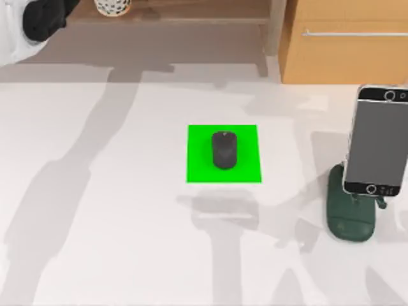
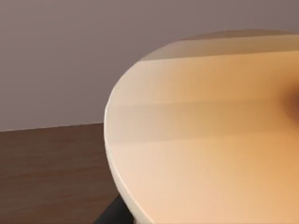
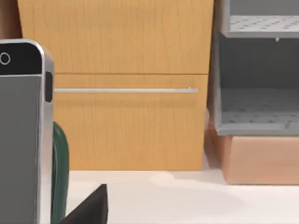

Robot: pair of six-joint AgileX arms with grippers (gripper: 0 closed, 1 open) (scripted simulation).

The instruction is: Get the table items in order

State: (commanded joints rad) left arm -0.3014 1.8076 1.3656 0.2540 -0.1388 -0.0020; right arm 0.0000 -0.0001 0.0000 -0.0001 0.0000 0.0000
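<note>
A small black mouse (image 1: 224, 150) lies in the middle of the bright green mat (image 1: 197, 169) at the centre of the white table (image 1: 115, 210). Near the table's right edge the grey-screened smartphone (image 1: 379, 143) leans upright on the dark green stand (image 1: 349, 220). In the right wrist view the smartphone (image 3: 21, 140) rises close by, with the stand (image 3: 60, 172) just behind it. A black part of my right gripper (image 3: 88, 207) shows low beside them. My left wrist view looks at a round tan hollow object close by, away from the white table.
The tan wooden cabinet (image 1: 344, 44) with a metal handle (image 3: 124, 90) stands behind the table's right side, with grey shelves (image 3: 257, 112) beside it. A pale dark-dotted cup-like object (image 1: 113, 6) and a black shape (image 1: 44, 19) sit beyond the back left.
</note>
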